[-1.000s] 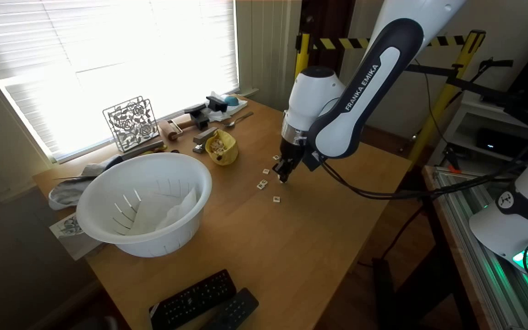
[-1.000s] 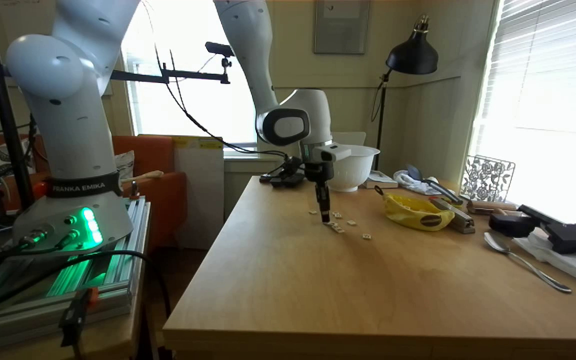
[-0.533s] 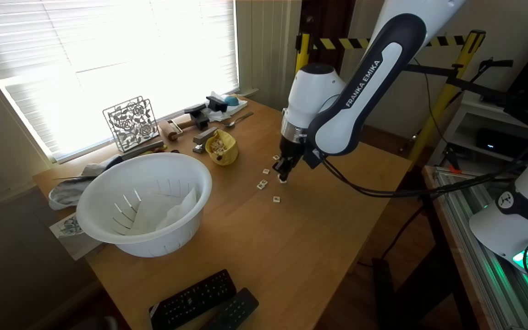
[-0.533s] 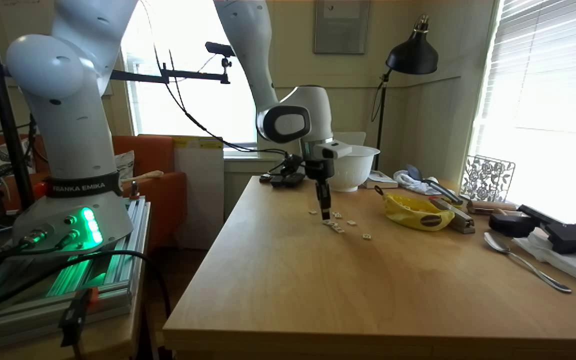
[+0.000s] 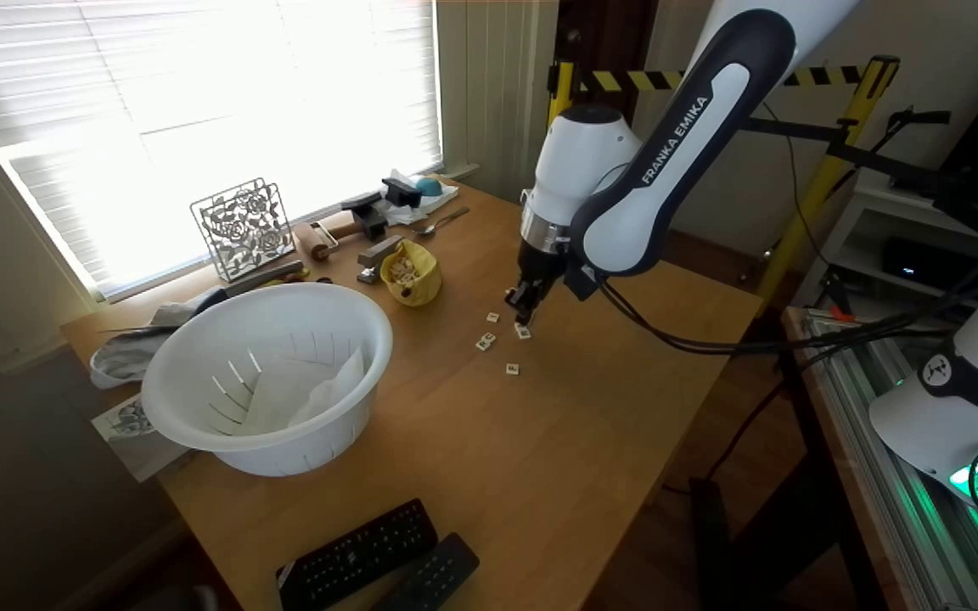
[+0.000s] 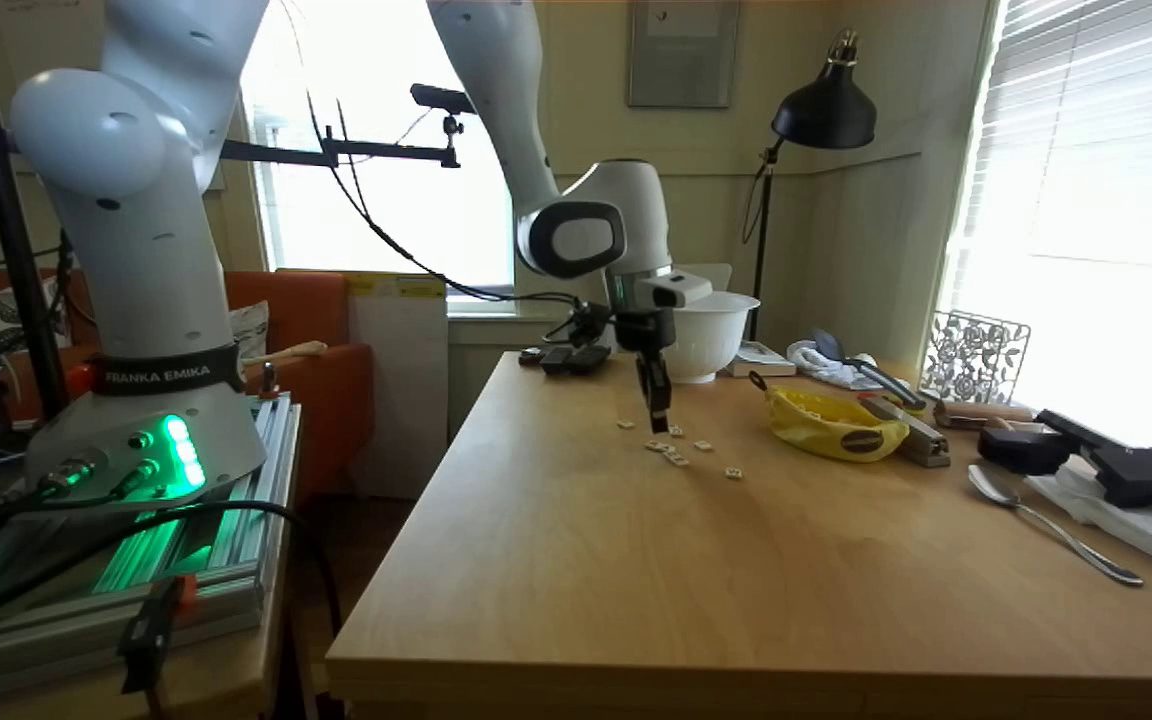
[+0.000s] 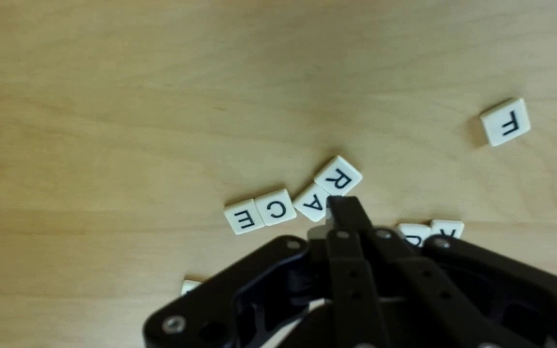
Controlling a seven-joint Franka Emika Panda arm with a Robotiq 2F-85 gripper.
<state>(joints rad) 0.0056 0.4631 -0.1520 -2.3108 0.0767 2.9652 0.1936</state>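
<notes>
Wrist view: the hand (image 7: 342,205) hangs just above the letter tiles (image 7: 275,208), pointing down, jaws pressed together.

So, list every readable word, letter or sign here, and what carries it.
"FRANKA EMIKA": arm link and base collar
"R": letter tile
"A": letter tile
"C": letter tile
"E": letter tile
"F": letter tile
Too small or blurred: yellow pouch's patch, remotes
Too covered to be sure: other tiles, behind the pincer
</notes>
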